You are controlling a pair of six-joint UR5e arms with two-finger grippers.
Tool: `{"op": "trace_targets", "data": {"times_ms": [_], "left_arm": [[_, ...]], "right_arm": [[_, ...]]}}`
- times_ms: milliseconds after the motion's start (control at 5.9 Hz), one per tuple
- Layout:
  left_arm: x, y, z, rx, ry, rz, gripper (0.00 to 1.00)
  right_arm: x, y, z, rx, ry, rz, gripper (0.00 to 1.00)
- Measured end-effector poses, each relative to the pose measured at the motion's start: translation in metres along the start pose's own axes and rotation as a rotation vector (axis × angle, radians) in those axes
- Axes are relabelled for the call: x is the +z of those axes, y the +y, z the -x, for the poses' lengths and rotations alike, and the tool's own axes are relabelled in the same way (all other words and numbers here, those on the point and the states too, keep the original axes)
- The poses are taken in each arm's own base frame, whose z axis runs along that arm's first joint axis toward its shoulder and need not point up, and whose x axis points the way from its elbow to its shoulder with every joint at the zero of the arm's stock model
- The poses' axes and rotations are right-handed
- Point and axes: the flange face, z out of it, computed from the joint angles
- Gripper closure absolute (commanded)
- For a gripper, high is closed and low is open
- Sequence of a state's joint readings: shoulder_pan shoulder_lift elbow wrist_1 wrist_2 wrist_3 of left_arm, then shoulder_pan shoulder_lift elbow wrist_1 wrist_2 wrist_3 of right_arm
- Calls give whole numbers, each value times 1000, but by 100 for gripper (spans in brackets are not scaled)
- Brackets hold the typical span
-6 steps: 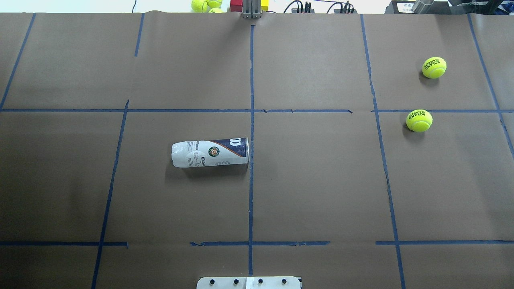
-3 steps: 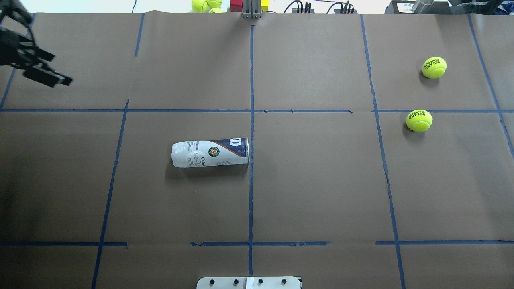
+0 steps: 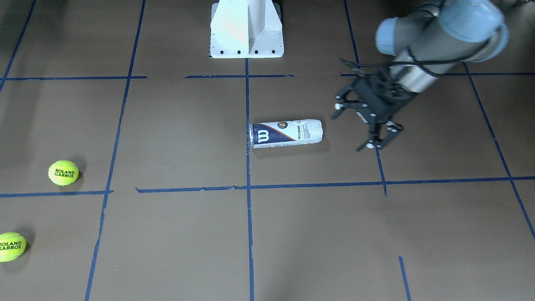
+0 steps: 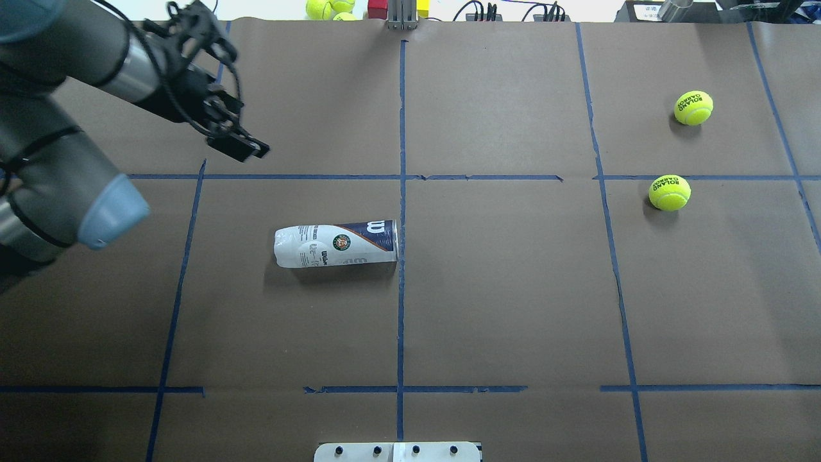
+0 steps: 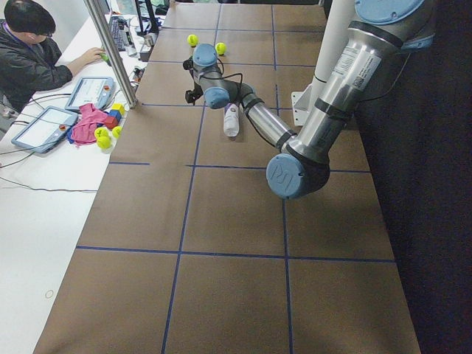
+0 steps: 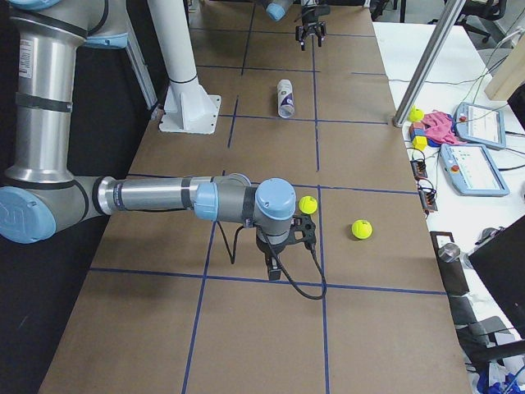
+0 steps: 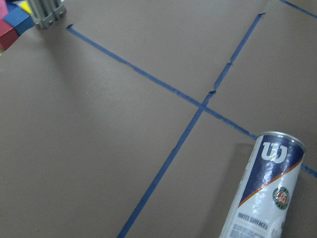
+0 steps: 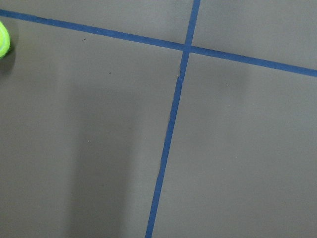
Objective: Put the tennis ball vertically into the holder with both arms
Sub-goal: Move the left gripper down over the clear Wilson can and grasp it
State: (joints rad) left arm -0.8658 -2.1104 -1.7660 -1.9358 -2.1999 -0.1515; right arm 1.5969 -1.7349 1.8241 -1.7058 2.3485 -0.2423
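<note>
The holder (image 4: 337,244), a tube with a white and navy "W" label, lies on its side near the table's middle, mouth pointing right; it also shows in the front view (image 3: 286,133) and left wrist view (image 7: 265,193). Two yellow tennis balls (image 4: 693,107) (image 4: 669,192) rest at the far right. My left gripper (image 3: 353,125) is open and empty, above the table beside the tube's closed end, apart from it. My right gripper (image 6: 283,246) shows only in the exterior right view, close to the nearer ball (image 6: 308,204); it is open.
The white pedestal base (image 3: 246,29) stands at the robot's edge. Spare balls (image 4: 327,8) and coloured blocks lie beyond the far edge. An operator (image 5: 29,44) sits at a side desk. Blue tape lines grid the brown table cover.
My left arm has swung in from the left edge toward the table's middle, with its gripper now nearer the tube. The tube and both balls have not moved.
</note>
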Motion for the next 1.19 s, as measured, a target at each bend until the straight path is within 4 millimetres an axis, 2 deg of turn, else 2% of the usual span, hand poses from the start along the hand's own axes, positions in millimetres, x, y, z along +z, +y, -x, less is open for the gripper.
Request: {"op": "trace_targets", "data": {"times_ms": [169, 339, 678, 847, 1186], "left_arm": [[26, -31, -48, 34, 6, 49, 0], [52, -53, -92, 94, -16, 118, 0], [94, -90, -163, 247, -110, 317, 0], [113, -100, -178, 320, -139, 411, 0], [158, -99, -188, 416, -184, 549, 0]], "right_arm": [[0, 0, 0, 0, 0, 0, 0], [0, 0, 0, 1, 0, 1, 0], [1, 0, -1, 1, 0, 2, 0], [1, 0, -1, 1, 0, 2, 0], [1, 0, -1, 0, 0, 1, 0]]}}
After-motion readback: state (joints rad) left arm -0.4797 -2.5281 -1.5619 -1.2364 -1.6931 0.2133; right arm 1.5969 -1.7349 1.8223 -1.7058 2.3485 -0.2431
